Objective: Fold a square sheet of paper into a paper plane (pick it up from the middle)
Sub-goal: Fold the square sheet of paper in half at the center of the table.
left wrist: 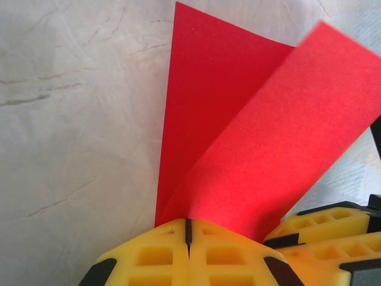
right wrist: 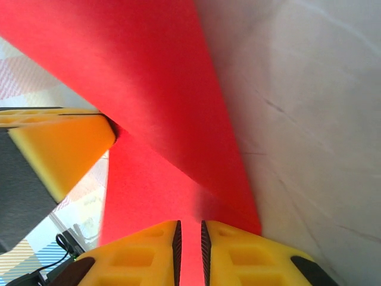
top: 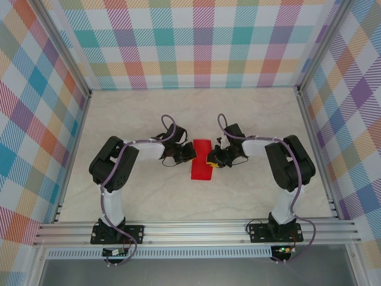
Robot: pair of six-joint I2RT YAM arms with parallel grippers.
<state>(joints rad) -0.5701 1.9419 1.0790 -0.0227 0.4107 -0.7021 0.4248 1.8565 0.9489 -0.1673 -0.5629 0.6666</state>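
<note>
Two end effectors meet at one red sheet of paper (top: 201, 170) near the middle of the desk (top: 149, 196), about halfway between its left and right edges. From above, the sheet reads as a narrow strip. Its long axis runs from the far edge towards the near edge, leaning only slightly, and both short ends are cut square, with no point at either.

The left end effector (top: 189, 154) comes in on the strip's left long side and the right end effector (top: 213, 159) on its right long side, so the two face each other across the paper.

In the left wrist view the sheet (left wrist: 202, 107) is folded into two layers that spread apart in a V from the left end effector (left wrist: 188, 229). Its yellow fingers are pressed together with only a dark seam between them, and they pinch the paper where the layers join. Fingers (left wrist: 321, 223) of the right end effector sit just beside them, at the edge of the upper layer.

In the right wrist view the right end effector (right wrist: 190, 241) has its fingers nearly closed, with a thin slot between them and red paper (right wrist: 149, 89) inside that slot, but it is not pinching the sheet. A yellow finger (right wrist: 59, 143) of the left end effector touches the paper from the other side.

Whether the lower layer rests on the desk cannot be told.
</note>
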